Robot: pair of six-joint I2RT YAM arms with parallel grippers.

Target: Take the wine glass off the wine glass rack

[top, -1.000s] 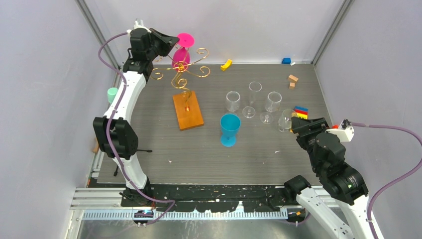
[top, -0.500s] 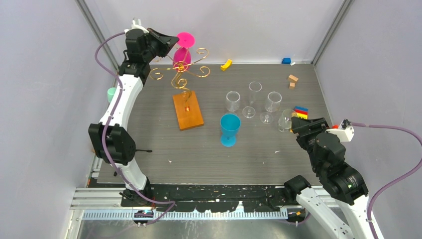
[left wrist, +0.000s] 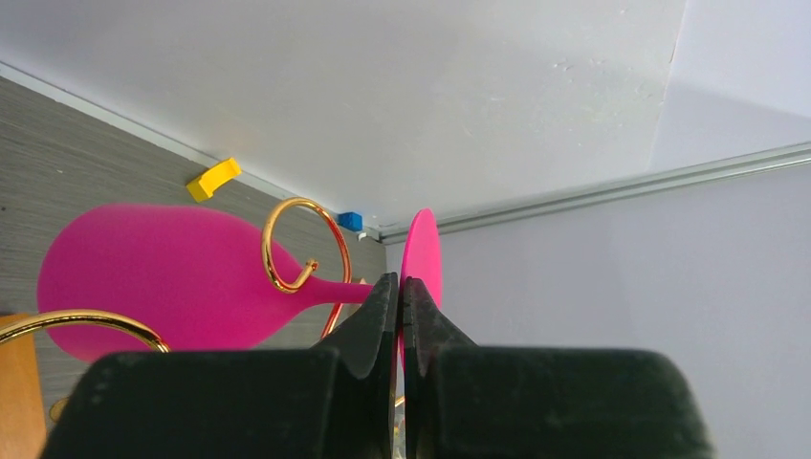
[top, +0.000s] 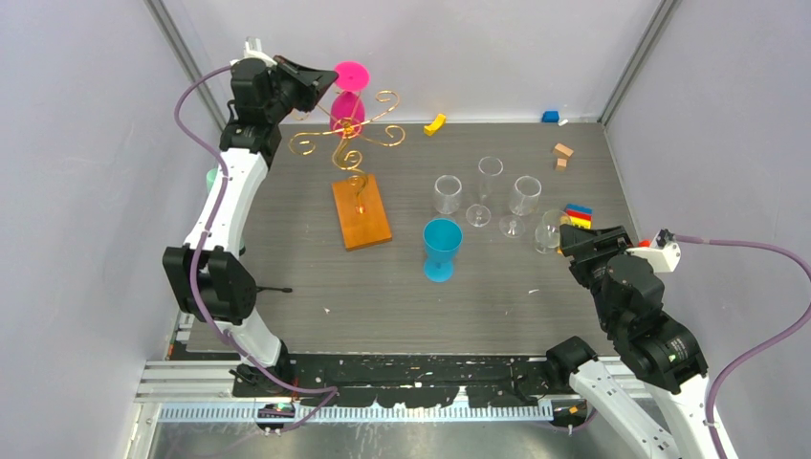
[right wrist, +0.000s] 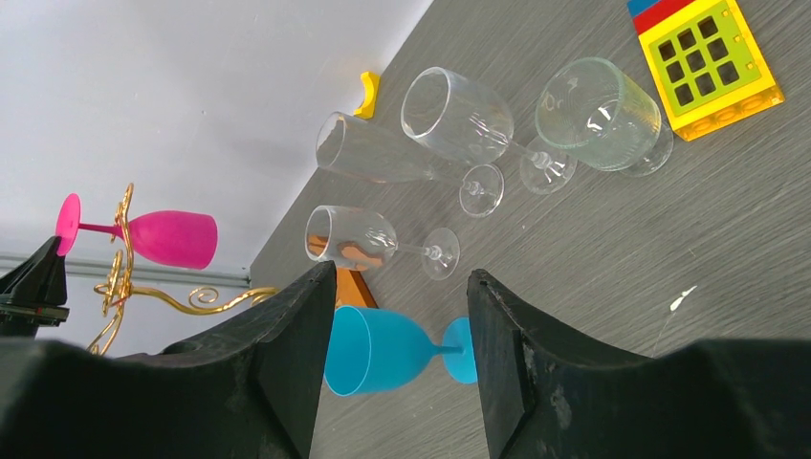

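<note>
Wine glass [top: 347, 107], the pink one, hangs bowl-down from a gold curl of the wine glass rack [top: 361, 212] at the far left of the table [top: 478, 296], foot disc uppermost. My left gripper [left wrist: 400, 284] is up there with its fingers pressed together right at the edge of the foot disc, and I think it is pinching that rim, though the fingertips hide the contact. My right gripper [right wrist: 402, 277] hovers spread and empty on the right, near the clear glasses [top: 490, 186] and the blue goblet [top: 442, 247].

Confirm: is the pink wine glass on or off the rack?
On: the wine glass hangs foot-up, stem through a gold spiral of the rack.
</note>
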